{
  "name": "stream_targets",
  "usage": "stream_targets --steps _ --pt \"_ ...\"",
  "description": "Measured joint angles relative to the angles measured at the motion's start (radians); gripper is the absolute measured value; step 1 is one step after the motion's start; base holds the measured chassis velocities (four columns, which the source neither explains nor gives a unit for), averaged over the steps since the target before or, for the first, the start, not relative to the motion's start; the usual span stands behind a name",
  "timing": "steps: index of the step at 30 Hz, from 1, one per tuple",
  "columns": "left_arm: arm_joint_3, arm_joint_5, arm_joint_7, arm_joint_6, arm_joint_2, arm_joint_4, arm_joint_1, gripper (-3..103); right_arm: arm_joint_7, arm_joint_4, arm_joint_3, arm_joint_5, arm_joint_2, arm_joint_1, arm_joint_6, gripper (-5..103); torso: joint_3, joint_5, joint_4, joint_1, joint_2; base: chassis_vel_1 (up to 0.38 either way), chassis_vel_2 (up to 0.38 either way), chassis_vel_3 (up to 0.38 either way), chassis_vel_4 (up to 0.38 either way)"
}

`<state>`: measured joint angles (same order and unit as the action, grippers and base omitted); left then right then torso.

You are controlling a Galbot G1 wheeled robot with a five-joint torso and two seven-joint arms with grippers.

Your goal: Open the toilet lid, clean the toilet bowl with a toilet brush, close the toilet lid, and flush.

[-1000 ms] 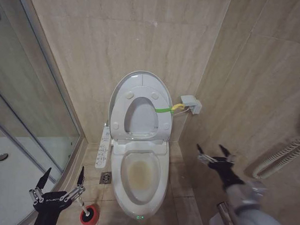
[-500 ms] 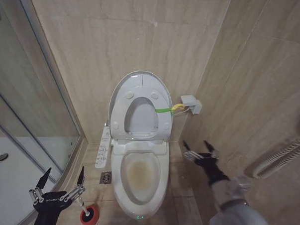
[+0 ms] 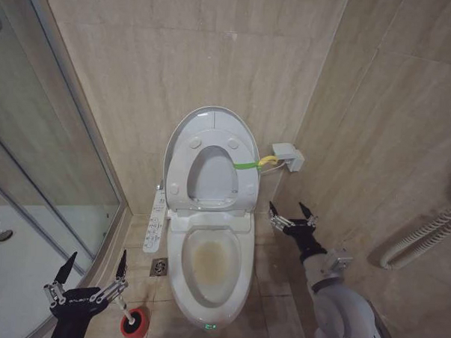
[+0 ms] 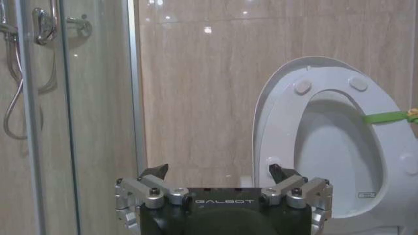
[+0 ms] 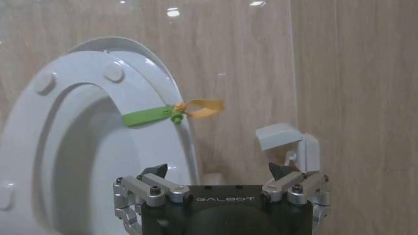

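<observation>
The toilet lid (image 3: 213,117) stands raised against the back wall. The ring seat (image 3: 179,163) is up in front of it, with a green band (image 3: 244,165) on its right side. Below lies the open toilet bowl (image 3: 245,269), stained yellowish inside. At the toilet's front left, a small red holder cup (image 3: 134,324) on the floor holds the toilet brush; its white handle sticks up. My left gripper (image 3: 94,272) hovers open just left of the cup. My right gripper (image 3: 291,211) is open and empty beside the toilet's right side, below a white wall box (image 3: 287,157).
A glass shower screen (image 3: 54,146) and white shower tray (image 3: 12,257) close off the left. Tiled walls stand behind and to the right, with a white hose (image 3: 425,234) on the right wall. A control panel (image 3: 155,224) runs along the toilet's left. A floor drain (image 3: 159,267) sits nearby.
My right arm has swung left and forward, bringing its open gripper from the right wall to beside the raised seat. The left arm has not moved.
</observation>
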<state>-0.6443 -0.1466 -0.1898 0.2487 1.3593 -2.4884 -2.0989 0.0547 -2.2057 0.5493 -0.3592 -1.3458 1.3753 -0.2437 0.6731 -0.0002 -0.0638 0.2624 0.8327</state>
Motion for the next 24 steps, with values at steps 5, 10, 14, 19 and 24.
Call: stream_targets --steps 5,10,14,19,24 --pt "0.000 0.000 0.000 0.000 0.000 0.000 0.000 100 -0.001 0.033 -0.022 0.017 -0.012 -0.033 0.012 100 0.000 0.0002 0.0000 0.000 0.000 0.000 0.000 0.000 0.000" --pt "0.000 0.000 0.000 0.000 0.000 0.000 0.000 100 -0.002 0.090 -0.021 0.045 -0.001 -0.097 0.015 100 0.000 0.0002 0.0003 0.000 0.000 0.000 0.000 0.000 0.000" --pt "0.000 0.000 0.000 0.000 0.000 0.000 0.000 100 0.000 0.149 -0.014 0.061 0.006 -0.154 0.028 100 0.000 0.0002 0.0001 0.000 0.000 0.000 0.000 0.000 0.000" --pt "0.000 0.000 0.000 0.000 0.000 0.000 0.000 100 0.003 0.229 -0.004 0.080 0.002 -0.229 0.048 100 0.000 0.0003 0.0000 0.000 0.000 0.000 0.000 0.000 0.000" --pt "0.000 0.000 0.000 0.000 0.000 0.000 0.000 100 0.010 0.334 -0.016 0.089 -0.003 -0.322 0.068 100 0.000 0.0002 0.0002 0.000 0.000 0.000 0.000 0.000 0.000"
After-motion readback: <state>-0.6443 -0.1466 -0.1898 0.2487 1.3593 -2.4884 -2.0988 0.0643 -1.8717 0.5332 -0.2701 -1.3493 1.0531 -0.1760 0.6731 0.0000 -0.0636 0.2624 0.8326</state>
